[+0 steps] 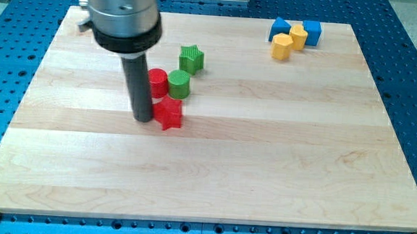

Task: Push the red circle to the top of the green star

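The red circle (158,81) stands left of centre on the wooden board, touching a green cylinder (178,84) on its right. The green star (191,58) lies just above and right of them. A red star (169,113) lies just below the red circle. My tip (142,118) rests on the board at the red star's left edge, below and slightly left of the red circle. The rod hides part of the red circle's left side.
At the view's top right, two blue blocks (278,28) (311,32) and two yellow blocks (298,36) (281,47) sit in a tight cluster. The wooden board (264,149) lies on a blue perforated table.
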